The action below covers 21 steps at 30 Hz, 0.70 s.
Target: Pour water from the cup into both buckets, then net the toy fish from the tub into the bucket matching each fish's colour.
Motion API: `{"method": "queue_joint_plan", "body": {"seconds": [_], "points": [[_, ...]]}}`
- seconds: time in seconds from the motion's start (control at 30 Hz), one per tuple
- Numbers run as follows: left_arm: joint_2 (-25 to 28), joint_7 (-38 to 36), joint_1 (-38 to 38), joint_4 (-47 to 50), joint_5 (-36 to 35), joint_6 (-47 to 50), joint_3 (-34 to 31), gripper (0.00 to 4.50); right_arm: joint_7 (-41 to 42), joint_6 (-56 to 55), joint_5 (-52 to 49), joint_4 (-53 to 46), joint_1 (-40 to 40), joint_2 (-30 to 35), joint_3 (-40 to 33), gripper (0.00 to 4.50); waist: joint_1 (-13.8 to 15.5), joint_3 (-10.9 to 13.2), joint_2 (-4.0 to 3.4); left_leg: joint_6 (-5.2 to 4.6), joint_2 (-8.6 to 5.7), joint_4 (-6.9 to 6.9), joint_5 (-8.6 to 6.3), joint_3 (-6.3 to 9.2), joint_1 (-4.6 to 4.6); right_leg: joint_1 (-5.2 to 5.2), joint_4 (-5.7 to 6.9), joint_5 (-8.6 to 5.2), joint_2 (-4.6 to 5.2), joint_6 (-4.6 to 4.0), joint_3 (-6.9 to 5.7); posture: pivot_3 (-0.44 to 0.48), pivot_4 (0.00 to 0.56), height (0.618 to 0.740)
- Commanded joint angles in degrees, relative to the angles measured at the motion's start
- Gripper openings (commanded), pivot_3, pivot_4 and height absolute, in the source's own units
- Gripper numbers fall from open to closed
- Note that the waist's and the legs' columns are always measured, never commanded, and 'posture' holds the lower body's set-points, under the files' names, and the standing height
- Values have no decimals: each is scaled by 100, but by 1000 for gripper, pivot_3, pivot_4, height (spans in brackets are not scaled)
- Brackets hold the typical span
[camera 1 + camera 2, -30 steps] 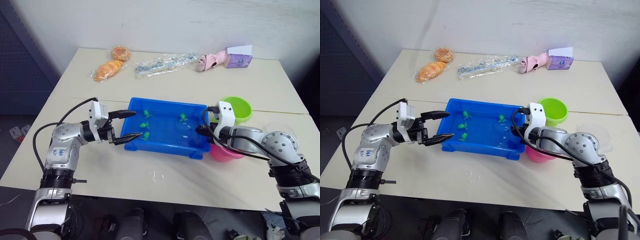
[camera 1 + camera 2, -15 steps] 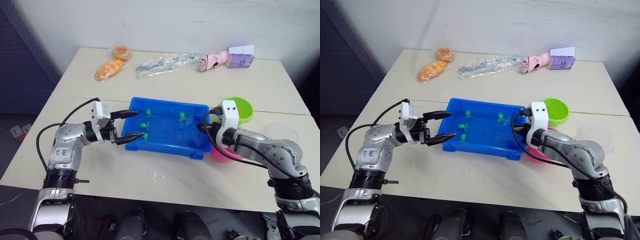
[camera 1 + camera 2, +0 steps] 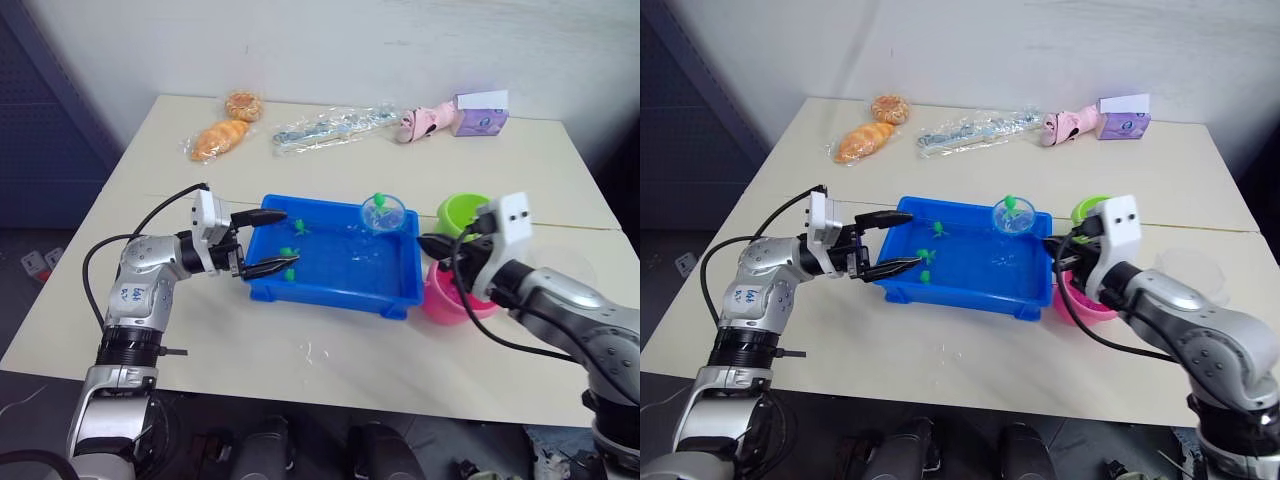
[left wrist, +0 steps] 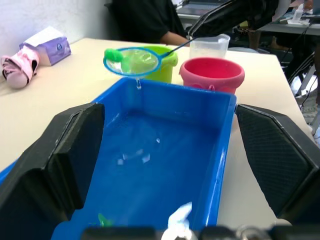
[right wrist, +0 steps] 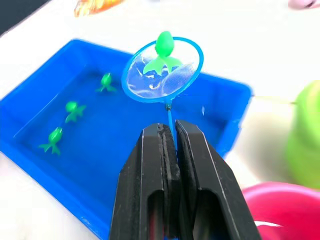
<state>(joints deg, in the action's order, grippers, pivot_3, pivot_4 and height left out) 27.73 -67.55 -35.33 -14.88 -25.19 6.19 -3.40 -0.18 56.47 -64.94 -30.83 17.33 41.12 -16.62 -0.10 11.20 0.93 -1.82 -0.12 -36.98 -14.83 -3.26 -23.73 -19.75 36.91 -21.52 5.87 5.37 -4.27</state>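
At the tub's near-left corner, my left gripper (image 3: 267, 241) sits with its black fingers spread wide, one over the blue rim and one just outside it, gripping nothing. I read it as hovering over the tub (image 3: 330, 294) rather than fishing. Three green toy fish (image 5: 73, 110) float loose in the water toward that left end.

Farther right, over the tub's far-right corner, the net (image 3: 383, 213) hangs clear of the water with one green fish (image 5: 163, 52) lying across its far rim, and water drips from the mesh in the left wrist view. Its thin handle runs back and down to my right gripper (image 5: 170, 142), whose fingers are pressed together on it.

The lime green bucket (image 3: 463, 213) stands just beyond the hoop's right side, touching or nearly touching the tub's right end, and the pink bucket (image 3: 448, 297) sits nearer to me beside it. The clear cup (image 4: 209, 46) stands to the right of both. So the catch lies out along the handle from my right gripper, and the matching bucket is a short swing to the right. I judge the right arm alone makes this drop, and the fish's perch on the rim may let it slip off early.
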Motion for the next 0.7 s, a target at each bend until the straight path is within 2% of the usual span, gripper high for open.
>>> {"method": "queue_joint_plan", "body": {"seconds": [0.03, 0.17, 0.33, 0.57, 0.7], "points": [[-75, 137, -239, 323, -214, 275, -37, 4470, -146, 103, -520, -179, -62, 283, -768, 0, 2, 0, -1, 0, 0, 0, 0, 1, 0, 1, -2, 0, 0, 0, 0, 0, 150, 740], [-201, 263, -395, 369, -245, 498, -8, 4470, -119, 228, -612, 38, -333, 739, -1441, 0, 5, 0, -1, 0, -1, 1, 0, 3, 2, 6, -4, 0, 0, 0, -3, 0, 150, 740], [-259, 255, -403, 356, -194, 543, 51, 4470, -10, 153, -137, 438, -453, 1090, -1647, 0, -6, 1, -1, 2, -2, 0, 1, 0, 4, 8, -4, 1, -3, 3, -3, 0, 150, 740], [-312, 252, -426, 346, -176, 562, 127, 4470, 509, -575, 1555, 939, -455, 1227, -811, 0, 0, 1, -2, 4, -2, 1, 2, -3, 7, 7, -9, 1, -4, 3, 1, 0, 150, 740], [-304, 266, -421, 379, -184, 568, 145, 4470, 1180, -1259, 2831, 1182, -676, 1727, -86, 0, 5, 4, -7, 5, -4, 1, 3, -5, 7, 6, -9, 1, -4, 3, 1, 0, 150, 740]]}}
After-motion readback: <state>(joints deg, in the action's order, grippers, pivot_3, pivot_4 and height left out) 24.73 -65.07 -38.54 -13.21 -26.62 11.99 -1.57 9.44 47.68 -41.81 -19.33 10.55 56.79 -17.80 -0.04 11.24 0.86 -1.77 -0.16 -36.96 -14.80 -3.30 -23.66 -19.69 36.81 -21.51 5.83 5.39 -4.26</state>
